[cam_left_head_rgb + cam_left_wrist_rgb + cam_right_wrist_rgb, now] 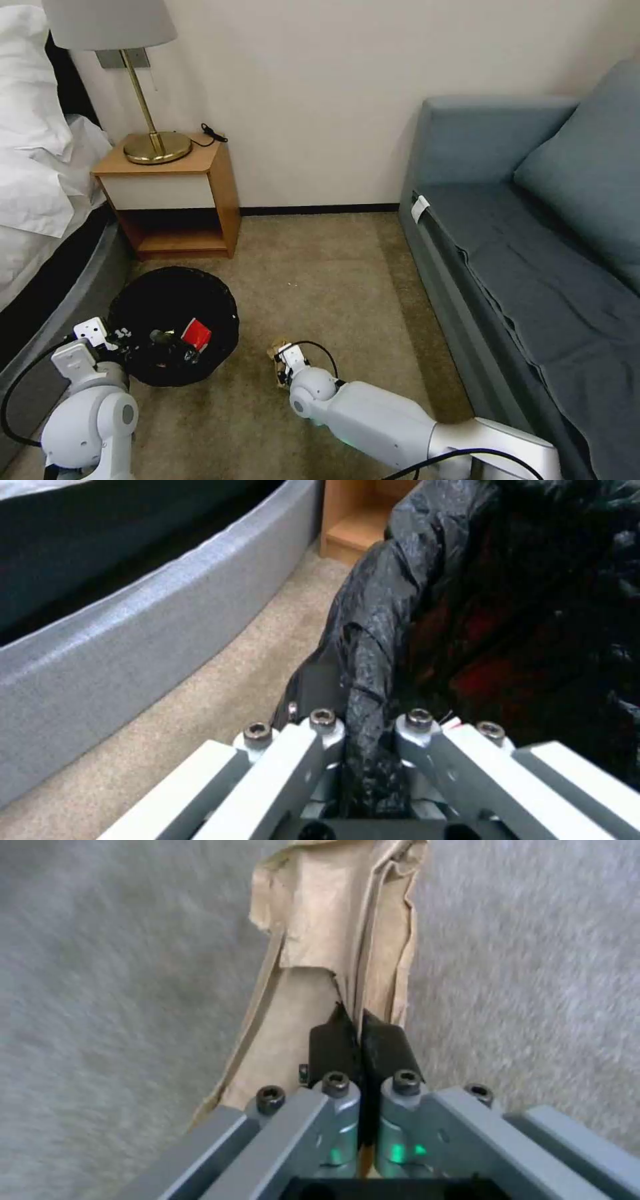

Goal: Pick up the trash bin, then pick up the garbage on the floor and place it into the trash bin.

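Far left: white pillows and bed edge, brass lamp on a wooden nightstand behind. My left pincer is pinched on the near rim of the round bin lined with a black plastic bag; the left wrist view shows the bag film clamped between the fingers. A red-and-white snack wrapper already lies inside the bin. Just right of the bin, on the beige carpet, my right pincer is pressed together on a torn tan paper scrap, black pads nipping its near edge, scrap low over the carpet. Grey-blue sofa at far right. Step in hand, I judge: scrap grasped, carry to bin not done. Next move needs a lift clear of the carpet, a swing left over the bin mouth, then release; the thin paper could tear or slip
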